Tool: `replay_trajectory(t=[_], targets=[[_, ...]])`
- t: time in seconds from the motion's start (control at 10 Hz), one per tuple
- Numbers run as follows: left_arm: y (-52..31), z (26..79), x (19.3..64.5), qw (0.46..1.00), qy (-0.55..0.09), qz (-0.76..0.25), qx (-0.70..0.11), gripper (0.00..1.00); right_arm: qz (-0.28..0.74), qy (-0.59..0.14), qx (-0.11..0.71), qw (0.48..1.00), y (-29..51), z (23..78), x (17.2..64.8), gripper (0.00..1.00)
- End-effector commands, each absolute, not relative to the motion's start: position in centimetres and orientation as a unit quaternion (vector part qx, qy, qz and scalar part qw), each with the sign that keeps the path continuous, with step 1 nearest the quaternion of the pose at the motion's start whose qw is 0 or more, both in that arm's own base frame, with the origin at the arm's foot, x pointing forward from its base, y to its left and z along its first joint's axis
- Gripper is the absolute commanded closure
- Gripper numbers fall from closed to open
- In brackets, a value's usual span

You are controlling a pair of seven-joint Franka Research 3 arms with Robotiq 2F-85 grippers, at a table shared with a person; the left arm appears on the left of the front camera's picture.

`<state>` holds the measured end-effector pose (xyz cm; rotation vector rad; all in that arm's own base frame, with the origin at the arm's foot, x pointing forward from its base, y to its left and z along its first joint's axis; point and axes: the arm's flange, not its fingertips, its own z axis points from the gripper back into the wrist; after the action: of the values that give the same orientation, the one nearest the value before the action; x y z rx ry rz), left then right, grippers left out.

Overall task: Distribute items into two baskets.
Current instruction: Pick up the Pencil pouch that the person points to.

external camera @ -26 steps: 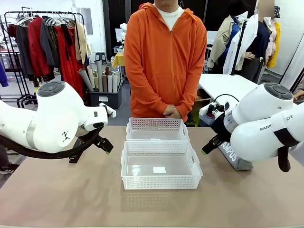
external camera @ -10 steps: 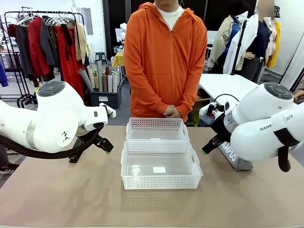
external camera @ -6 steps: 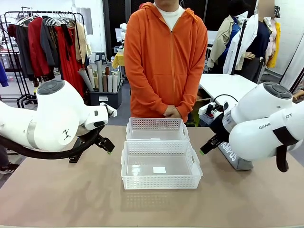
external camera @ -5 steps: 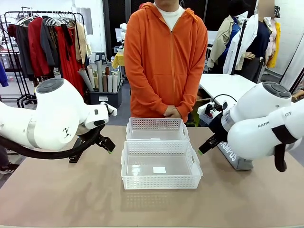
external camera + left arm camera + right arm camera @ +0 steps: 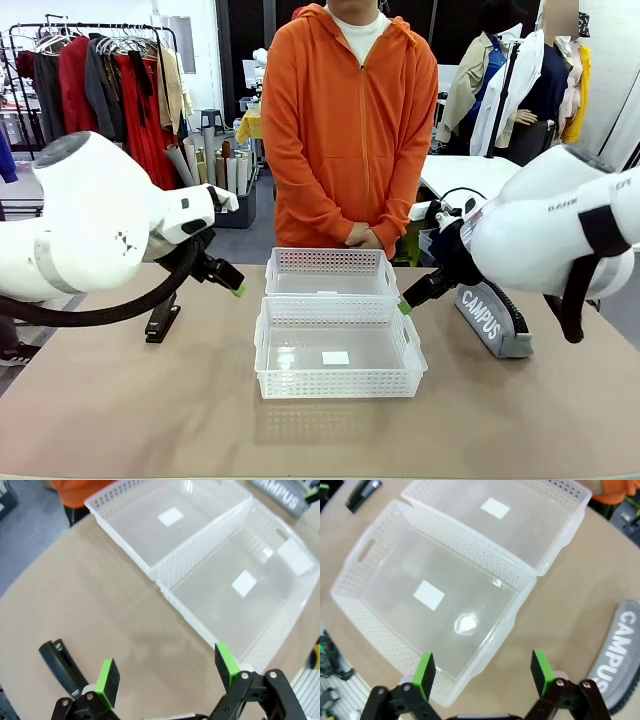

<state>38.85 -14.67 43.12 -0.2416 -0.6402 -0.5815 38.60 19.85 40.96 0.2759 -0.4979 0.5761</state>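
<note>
Nothing sorted yet. Near translucent-white lattice plastic basket (image 5: 340,384) mid-surface, empty. Small black stapler (image 5: 160,318) lies toward the left edge, grey fabric "CAMPUS" pouch (image 5: 490,318) toward the right edge. Left end effector (image 5: 166,669) and right end effector (image 5: 481,667) are both wide open, holding nothing. Matching far basket (image 5: 330,263) touches the near one, empty. Both items left to place.
</note>
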Motion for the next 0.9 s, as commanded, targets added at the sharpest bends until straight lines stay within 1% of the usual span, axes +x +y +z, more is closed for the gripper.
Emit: replay_trajectory(t=[0.0, 0.1, 0.2, 0.3, 0.8], targets=[[-12.0, 41.5, 37.4, 0.877, -0.343, -0.285, -0.179, 0.0, 0.25, -0.235, 0.187, 0.92, 18.4, 41.3, 40.7, 0.0], [-11.1, 41.6, 37.4, 0.874, -0.35, -0.286, -0.177, 0.0, 0.238, -0.239, 0.198, 0.92, 18.0, 41.5, 41.4, 0.0], [-14.1, 43.8, 38.9, 0.895, -0.323, -0.274, -0.14, 0.0, 0.247, -0.262, 0.186, 0.914, 17.8, 41.2, 41.5, 0.0], [-14.1, 43.8, 38.9, 0.895, -0.323, -0.274, -0.14, 0.0, 0.241, -0.237, 0.173, 0.925, 18.8, 42.1, 39.8, 0.0], [-14.1, 43.8, 38.9, 0.895, -0.323, -0.274, -0.14, 0.0, 0.241, -0.237, 0.173, 0.925, 18.8, 42.1, 39.8, 0.0]])
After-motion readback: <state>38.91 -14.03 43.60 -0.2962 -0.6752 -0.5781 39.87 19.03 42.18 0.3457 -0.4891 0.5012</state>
